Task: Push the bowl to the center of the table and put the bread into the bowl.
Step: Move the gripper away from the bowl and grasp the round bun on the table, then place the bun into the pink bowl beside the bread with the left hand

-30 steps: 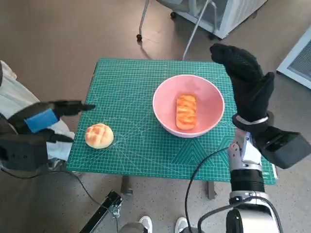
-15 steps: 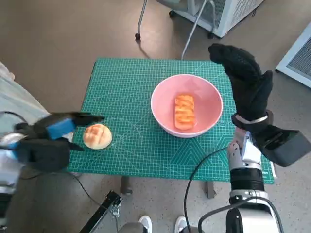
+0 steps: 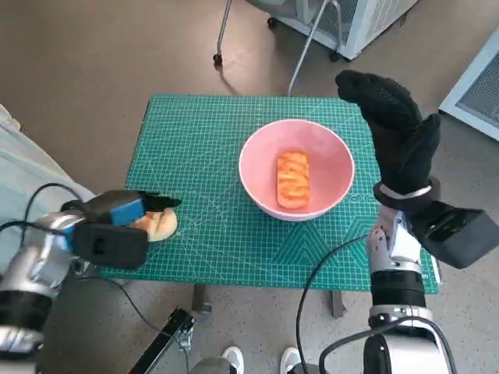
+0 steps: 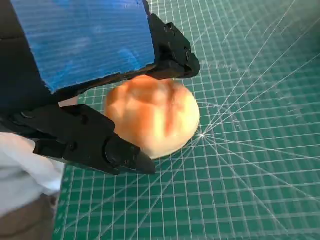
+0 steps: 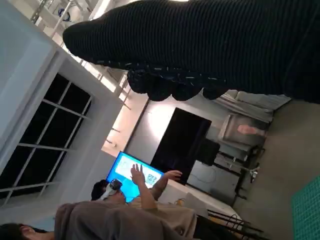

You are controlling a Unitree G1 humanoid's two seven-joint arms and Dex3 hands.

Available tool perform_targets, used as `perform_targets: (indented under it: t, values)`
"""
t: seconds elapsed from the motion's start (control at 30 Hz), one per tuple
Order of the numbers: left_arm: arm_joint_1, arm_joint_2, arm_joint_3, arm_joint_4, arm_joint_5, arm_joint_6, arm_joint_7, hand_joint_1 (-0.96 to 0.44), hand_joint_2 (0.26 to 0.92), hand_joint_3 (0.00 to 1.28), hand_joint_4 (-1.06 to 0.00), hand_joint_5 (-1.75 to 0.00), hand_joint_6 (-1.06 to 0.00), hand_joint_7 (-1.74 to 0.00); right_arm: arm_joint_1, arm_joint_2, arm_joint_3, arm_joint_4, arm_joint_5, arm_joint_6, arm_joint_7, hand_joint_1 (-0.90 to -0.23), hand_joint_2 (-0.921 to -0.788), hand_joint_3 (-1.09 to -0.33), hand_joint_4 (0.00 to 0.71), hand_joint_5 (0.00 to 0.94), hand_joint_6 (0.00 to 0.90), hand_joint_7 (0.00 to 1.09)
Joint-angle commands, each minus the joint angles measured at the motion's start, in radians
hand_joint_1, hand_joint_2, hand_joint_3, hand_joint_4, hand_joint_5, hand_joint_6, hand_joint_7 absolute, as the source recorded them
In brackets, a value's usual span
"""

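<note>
Near the lower left of the frame, the left hand (image 3: pixel 117 222) hangs over a round bread roll (image 3: pixel 162 224) on the green tabletop (image 3: pixel 195 148), fingers (image 4: pixel 90 142) spread either side without clearly gripping. At centre, a pink bowl (image 3: pixel 296 140) holds a glazed bread (image 3: pixel 292 179). At right, the gloved right hand (image 3: pixel 394 128) is raised, holding nothing, fingers apart.

The table (image 3: pixel 210 148) is covered in a green mat ruled with a fine pale grid and crossing diagonal lines. The bowl (image 3: pixel 253 167) in the middle of the head view is pink, holding an orange, ridged bread (image 3: pixel 292 178). At lower left, a pale golden round bun (image 3: pixel 164 226) shows scored lines. The left hand (image 3: pixel 117 222) is black with blue tape; the right hand (image 3: pixel 398 132) wears a black knitted glove. The floor (image 3: pixel 101 54) is brown.
</note>
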Motion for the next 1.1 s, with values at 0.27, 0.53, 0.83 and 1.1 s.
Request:
perform_targets:
  t: [0.27, 0.53, 0.83, 1.1]
  values:
    - [-0.103, -0.002, -0.099, 0.161, 0.13, -0.058, 0.124, -0.01, 0.917, 0.17, -0.54, -1.04, -0.5, -1.09, 0.025, -0.007, 0.001, -0.029, 0.004, 0.022, 0.001, -0.646, -0.921, -0.731, 0.279, 0.011, -0.001, 0.84]
    - [-0.109, 0.046, -0.003, 0.055, 0.012, -0.113, 0.098, 0.0, 0.92, 0.12, -0.62, -1.23, -0.57, -1.21, 0.03, -0.007, 0.001, -0.04, 0.001, 0.029, -0.001, -0.645, -0.921, -0.729, 0.279, 0.011, -0.001, 0.84]
    - [-0.139, 0.052, 0.116, -0.086, -0.119, -0.163, 0.096, 0.0, 0.917, 0.13, -0.54, -1.44, -0.67, -1.01, 0.021, -0.008, -0.002, -0.012, 0.002, 0.023, 0.007, -0.641, -0.921, -0.729, 0.28, 0.011, -0.001, 0.83]
    - [-0.272, 0.005, 0.136, -0.168, -0.135, -0.182, 0.099, 0.0, 0.92, 0.13, -0.55, -1.28, -0.63, -1.2, 0.012, -0.009, 0.001, -0.001, -0.004, 0.02, 0.007, -0.63, -0.921, -0.731, 0.281, 0.011, -0.001, 0.83]
